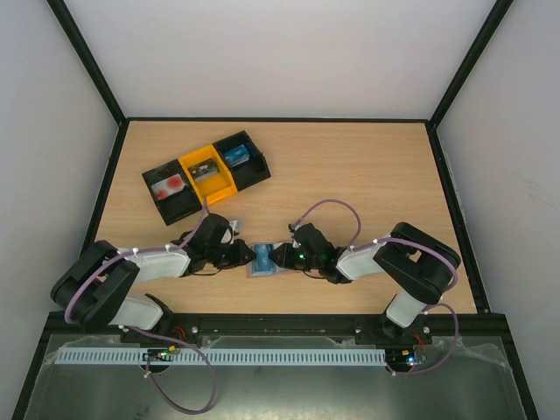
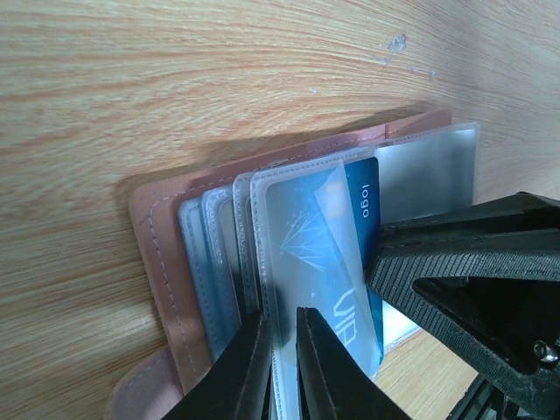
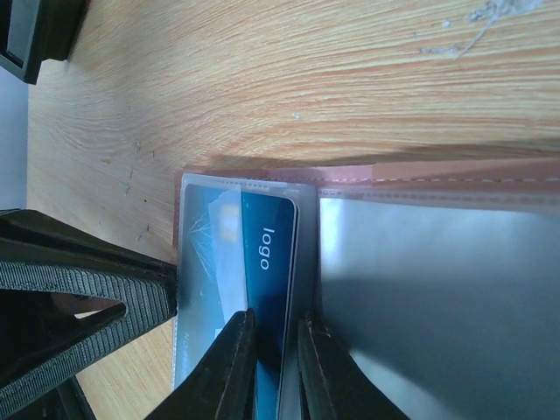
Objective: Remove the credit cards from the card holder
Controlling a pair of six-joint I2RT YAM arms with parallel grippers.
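1. toward the back left of the wooden table point(image 1: 367, 166), a black-and-yellow tray point(image 1: 206, 175) with 3 sections sits at an angle, well apart from both grippers.
2. the left gripper point(image 1: 242, 254) reaches in low from the left and meets the left side of the holder. its 2 fingers point(image 2: 254, 367) are almost together. the edge of 1 clear sleeve runs into the thin gap between them, so it has that sleeve pinched.
3. the card holder point(image 1: 262, 262) lies open and flat on the table near the front edge, between the 2 grippers. close up, it has a pinkish-brown stitched rim. several clear plastic sleeves are fanned out over 1 panel, and the other panel shows only a cloudy clear pocket.
4. 1 credit card point(image 3: 267, 254), dark blue with the pale word "logo", sits in the topmost sleeve, partly under a pale fold of plastic.
5. the right gripper point(image 1: 281, 255) comes in from the right. its fingers are drawn close with a narrow gap, tips at the card's long edge. from here i cannot tell whether they actually grip it.
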